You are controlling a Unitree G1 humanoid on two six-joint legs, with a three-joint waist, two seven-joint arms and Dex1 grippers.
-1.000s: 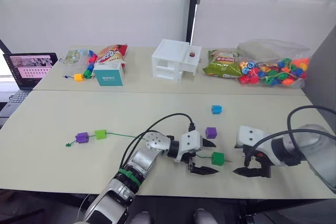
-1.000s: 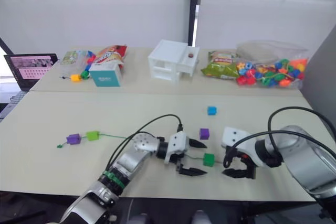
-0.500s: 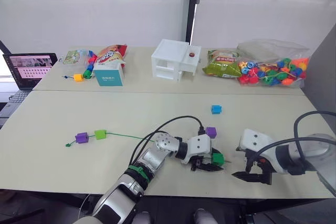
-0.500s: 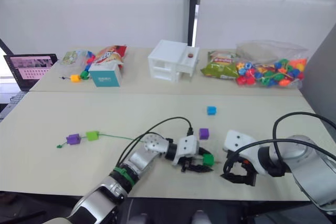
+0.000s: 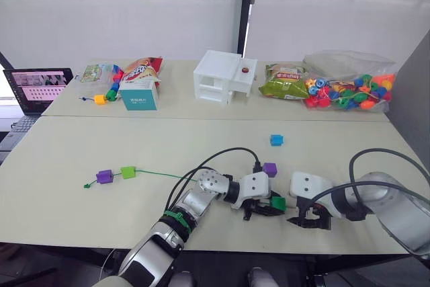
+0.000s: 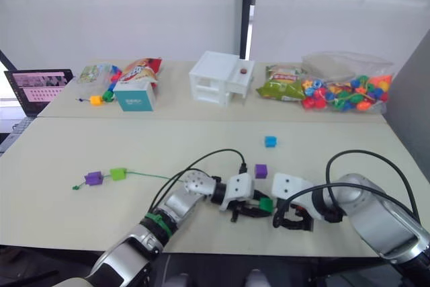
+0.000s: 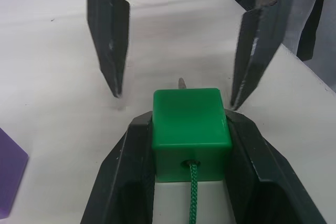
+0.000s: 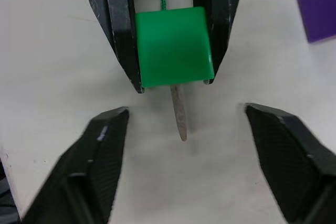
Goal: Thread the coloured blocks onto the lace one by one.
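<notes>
My left gripper (image 7: 191, 125) is shut on a dark green block (image 7: 191, 129) near the table's front edge. The green lace (image 5: 161, 175) runs through the block, and its dark needle tip (image 8: 179, 114) pokes out the far side. My right gripper (image 8: 186, 109) faces the left one, open, with a finger on each side of the needle tip and touching nothing. Far along the lace to the left sit a purple block (image 5: 104, 177) and a light green block (image 5: 128, 172). A loose purple block (image 5: 270, 169) lies just behind the grippers, and a blue block (image 5: 277, 140) lies farther back.
Along the back of the table stand a white box (image 5: 225, 76), a clear bag of coloured beads (image 5: 349, 89), snack bags (image 5: 285, 82), a teal box (image 5: 140, 95) and a laptop (image 5: 37, 85). Both grippers work close to the table's front edge (image 5: 222, 245).
My left gripper moved right and shut on the dark green block. My right gripper slid left to the needle tip and narrowed its opening.
</notes>
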